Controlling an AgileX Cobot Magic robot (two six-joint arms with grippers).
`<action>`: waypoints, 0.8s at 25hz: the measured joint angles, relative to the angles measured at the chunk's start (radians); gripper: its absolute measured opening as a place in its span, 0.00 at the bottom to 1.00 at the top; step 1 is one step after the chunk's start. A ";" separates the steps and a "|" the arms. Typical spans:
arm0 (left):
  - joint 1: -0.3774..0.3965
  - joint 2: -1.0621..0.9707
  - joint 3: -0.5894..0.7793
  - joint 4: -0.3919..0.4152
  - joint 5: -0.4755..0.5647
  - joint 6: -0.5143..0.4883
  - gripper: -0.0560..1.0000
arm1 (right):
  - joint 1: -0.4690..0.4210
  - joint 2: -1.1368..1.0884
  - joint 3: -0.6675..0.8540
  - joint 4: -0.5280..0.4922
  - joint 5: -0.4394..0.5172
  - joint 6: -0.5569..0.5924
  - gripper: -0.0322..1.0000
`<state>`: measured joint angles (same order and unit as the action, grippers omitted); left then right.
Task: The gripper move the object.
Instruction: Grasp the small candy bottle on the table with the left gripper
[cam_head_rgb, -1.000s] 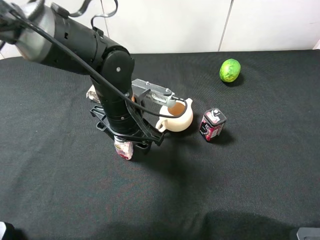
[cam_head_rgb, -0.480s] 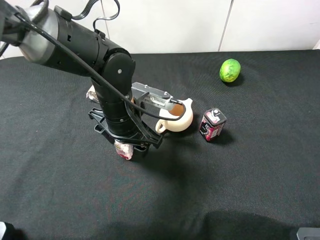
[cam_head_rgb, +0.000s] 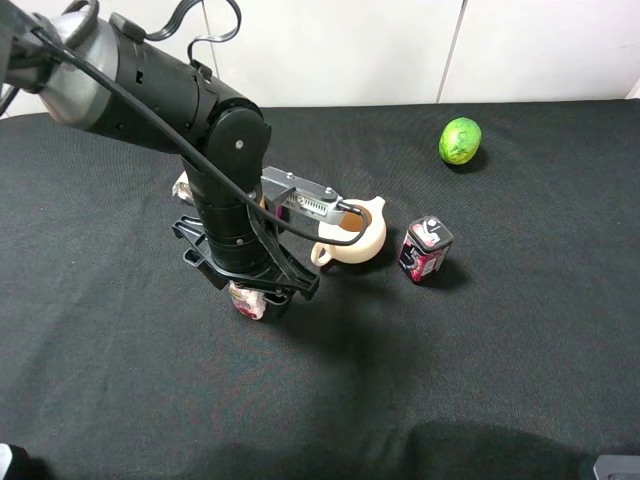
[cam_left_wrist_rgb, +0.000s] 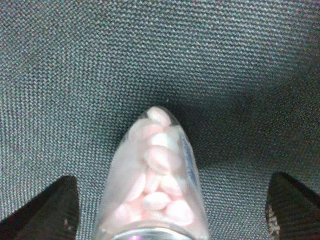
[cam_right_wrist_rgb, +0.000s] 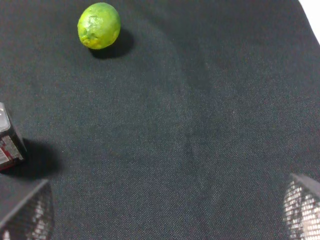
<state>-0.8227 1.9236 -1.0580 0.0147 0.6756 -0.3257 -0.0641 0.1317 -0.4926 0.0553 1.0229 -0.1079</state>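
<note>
Clear pink-filled bottle (cam_left_wrist_rgb: 155, 175), black cloth (cam_head_rgb: 480, 350), green lime (cam_head_rgb: 460, 141), cream teapot (cam_head_rgb: 366, 240).

My left arm (cam_head_rgb: 150, 85) reaches in from the upper left of the high view, wrist bent so the left gripper (cam_head_rgb: 250, 288) points straight down. Its jaws stand spread wide, one black fingertip (cam_left_wrist_rgb: 50, 212) at each edge of the wrist view. A grey box (cam_head_rgb: 300, 195) sits at the wrist. The right gripper (cam_right_wrist_rgb: 162, 212) also has jaws wide apart, and only the tips show.
</note>
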 joint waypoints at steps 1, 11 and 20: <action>0.000 0.000 0.000 0.003 0.000 0.000 0.80 | 0.000 0.000 0.000 0.000 0.000 0.000 0.70; 0.000 0.000 0.000 0.007 -0.002 0.000 0.80 | 0.000 0.000 0.000 0.000 0.000 0.000 0.70; 0.000 0.020 0.000 0.008 -0.004 0.000 0.80 | 0.000 0.000 0.000 0.000 0.000 0.000 0.70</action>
<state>-0.8227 1.9437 -1.0580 0.0228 0.6716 -0.3257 -0.0641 0.1317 -0.4926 0.0553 1.0229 -0.1079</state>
